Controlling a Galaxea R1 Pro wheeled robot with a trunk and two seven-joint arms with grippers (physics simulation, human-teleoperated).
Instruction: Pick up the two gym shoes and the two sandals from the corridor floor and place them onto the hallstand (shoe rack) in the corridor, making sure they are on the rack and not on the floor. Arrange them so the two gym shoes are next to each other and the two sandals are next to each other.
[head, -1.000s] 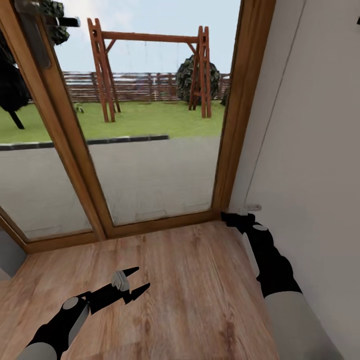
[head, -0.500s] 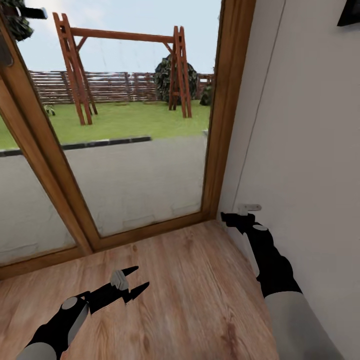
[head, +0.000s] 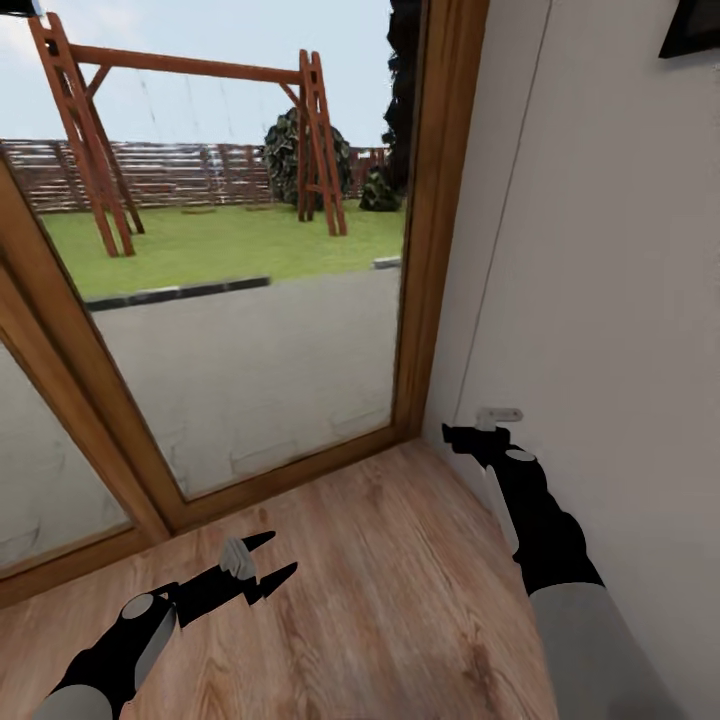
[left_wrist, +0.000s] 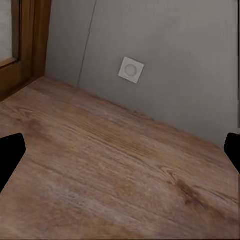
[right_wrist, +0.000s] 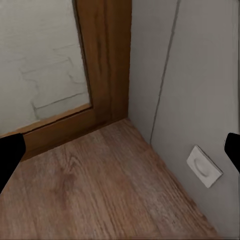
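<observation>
The corridor floor (head: 380, 570) of wood-grain planks lies bare in front of me, also seen as the corridor floor (left_wrist: 100, 165) and the corridor floor (right_wrist: 100, 195) in the wrist views. My left gripper (head: 283, 555) hovers low over it, open and holding nothing; its dark fingertips (left_wrist: 10, 155) stand far apart. My right gripper (head: 455, 437) reaches toward the corner by the wall, open too, with its fingertips (right_wrist: 9, 150) at the picture's edges. The gym shoes, the sandals and the hallstand are out of view.
A glass door (head: 250, 370) in a wooden frame (head: 435, 200) closes the corridor ahead. A pale wall (head: 620, 300) runs along the right, with a small white plate (head: 499, 414) near the floor and a dark frame (head: 695, 25) high up.
The whole picture has slid left, so the camera has turned right: more of the right wall shows. Both arms keep their place in the picture.
</observation>
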